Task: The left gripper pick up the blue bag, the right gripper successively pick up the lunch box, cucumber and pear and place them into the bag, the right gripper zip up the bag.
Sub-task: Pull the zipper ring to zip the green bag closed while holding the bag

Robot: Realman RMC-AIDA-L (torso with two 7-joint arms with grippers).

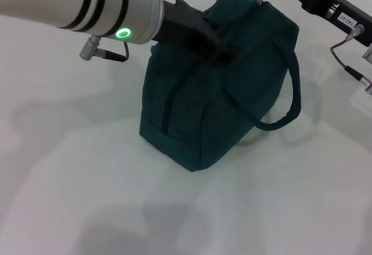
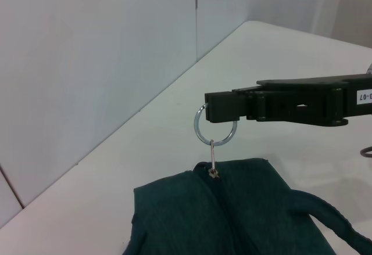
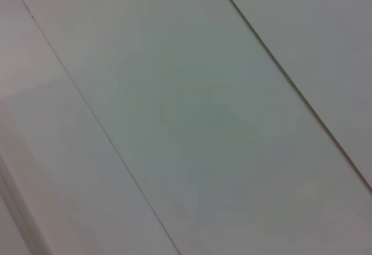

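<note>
Left claw (image 1: 224, 50) closing on blue bag (image 1: 215, 110) top; right claw (image 2: 210, 107) pinching zipper ring (image 2: 214, 129).

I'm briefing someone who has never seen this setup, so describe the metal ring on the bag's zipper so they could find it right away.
Start at the dark blue bag standing on the white table. At the far end of its top, a small zipper pull rises to a round silver ring, pinched by the black right claw. It is the only shiny metal loop there; the bag's handle is soft fabric.

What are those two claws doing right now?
The right gripper pinches the metal ring on the blue bag's zipper. The left gripper is closing on the bag's top.
</note>
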